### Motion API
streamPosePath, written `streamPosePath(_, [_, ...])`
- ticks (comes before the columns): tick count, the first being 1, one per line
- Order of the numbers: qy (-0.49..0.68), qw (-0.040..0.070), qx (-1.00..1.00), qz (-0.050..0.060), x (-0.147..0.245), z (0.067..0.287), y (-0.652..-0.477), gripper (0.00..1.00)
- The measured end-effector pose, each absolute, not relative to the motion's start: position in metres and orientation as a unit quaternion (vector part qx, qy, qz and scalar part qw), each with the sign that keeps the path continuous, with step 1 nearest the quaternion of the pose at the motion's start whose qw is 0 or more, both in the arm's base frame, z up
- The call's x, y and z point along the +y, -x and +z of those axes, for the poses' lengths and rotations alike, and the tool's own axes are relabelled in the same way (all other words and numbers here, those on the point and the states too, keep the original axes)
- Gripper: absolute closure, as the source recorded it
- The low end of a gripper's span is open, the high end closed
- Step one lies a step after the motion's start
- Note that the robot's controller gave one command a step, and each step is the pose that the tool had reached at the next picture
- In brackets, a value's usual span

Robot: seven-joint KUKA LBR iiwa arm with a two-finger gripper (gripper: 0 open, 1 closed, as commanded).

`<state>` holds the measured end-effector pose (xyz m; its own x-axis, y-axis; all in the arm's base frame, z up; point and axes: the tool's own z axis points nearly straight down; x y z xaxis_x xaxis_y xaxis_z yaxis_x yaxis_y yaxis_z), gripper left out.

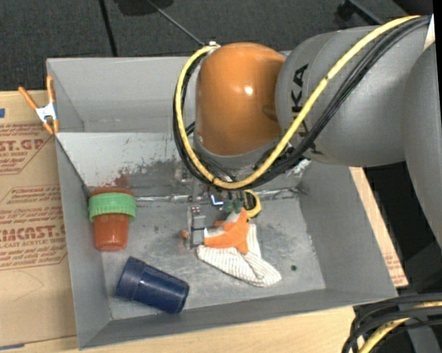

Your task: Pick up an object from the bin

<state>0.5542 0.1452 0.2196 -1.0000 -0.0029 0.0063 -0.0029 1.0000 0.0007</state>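
The arm's orange cover (238, 106) and its black and yellow cables (191, 157) hide most of the wrist. The jaws show as a small dark and metal piece below the cover, near the middle of the grey bin (123, 96). Whether they are released or clenched cannot be told. They stand low over the upper left end of a white ribbed cloth (243, 265), where an orange patch (233, 236) lies. Whether that patch belongs to the cloth is unclear, and contact cannot be made out. The cloth lies on the bin floor, trailing toward the lower right. 2 cups lie well apart from it on the left: an orange cup with a green rim (111, 218), and a dark blue cup (150, 287) tipped on its side near the front wall.
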Motion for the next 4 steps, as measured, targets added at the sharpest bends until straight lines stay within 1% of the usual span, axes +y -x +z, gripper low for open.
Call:
streamPosePath(1, [-0.001,-0.001,-1.0,-0.001,0.144,0.224,-0.556,0.0])
streamPosePath(2, [-0.009,-0.003,-1.0,-0.001,0.108,0.162,-0.555,0.0])
streamPosePath(3, [0.077,0.003,-0.997,0.0,0.081,0.143,-0.542,0.0])
streamPosePath(4, [0.043,0.0,-0.999,0.0,0.054,0.133,-0.551,0.0])
